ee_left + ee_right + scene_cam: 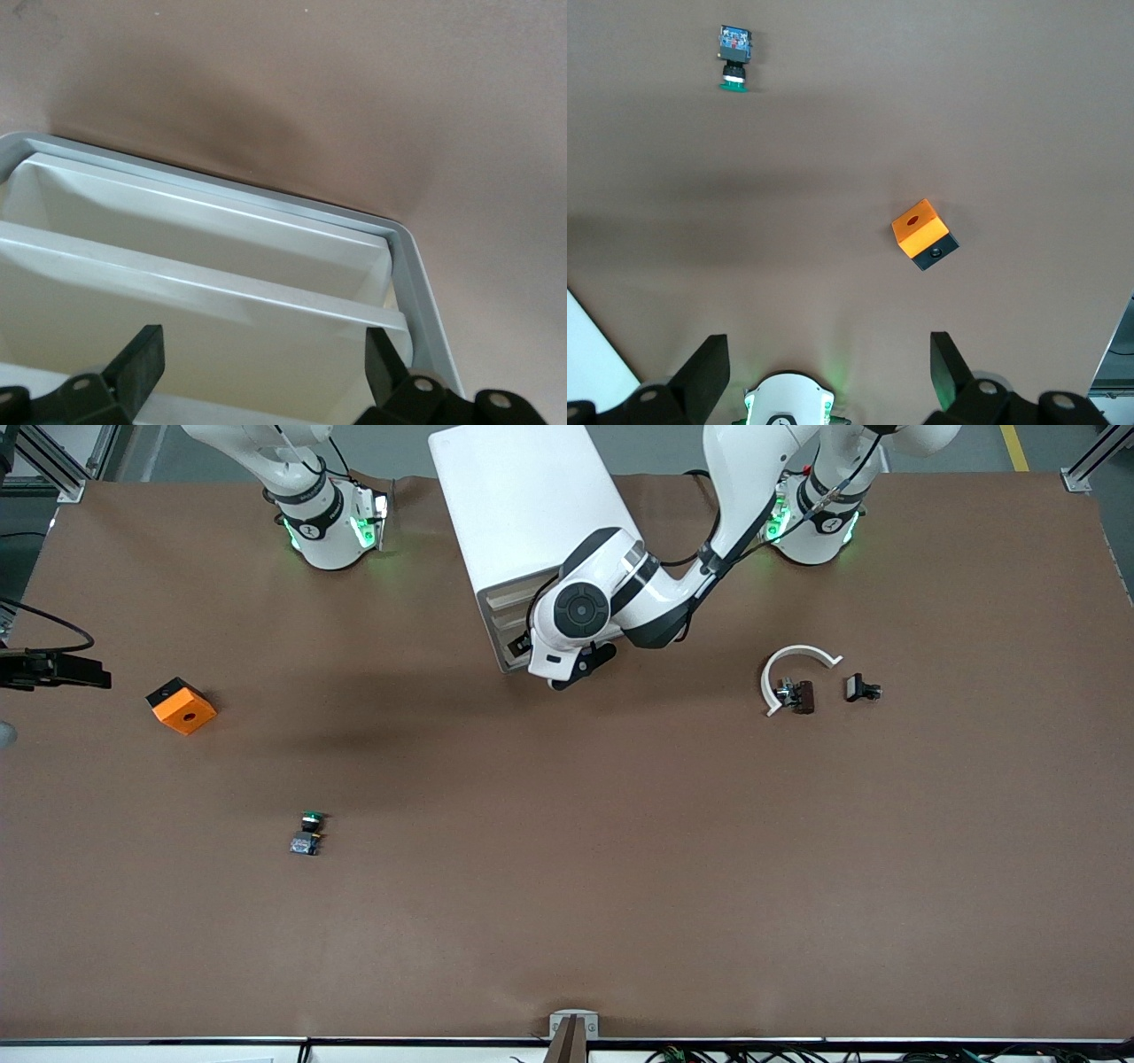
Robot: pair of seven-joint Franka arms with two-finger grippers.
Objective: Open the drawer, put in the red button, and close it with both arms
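Note:
The white drawer cabinet (523, 514) stands between the two arm bases. Its drawer fronts (507, 615) face the front camera and look closed. My left gripper (532, 646) is at the cabinet's front. In the left wrist view it (261, 350) is open and empty, right over a white drawer front (195, 266) with a raised lip, inside the grey frame (416, 266). My right gripper (828, 354) is open and empty, held high over the right arm's end of the table and only partly in the front view. No red-capped button shows clearly in any view.
A green-capped button (308, 830) (733, 62) and an orange cube (181, 705) (923, 233) lie toward the right arm's end. Toward the left arm's end lie a white arc (793, 660), a dark reddish-brown piece (802, 696) and a small black part (861, 688).

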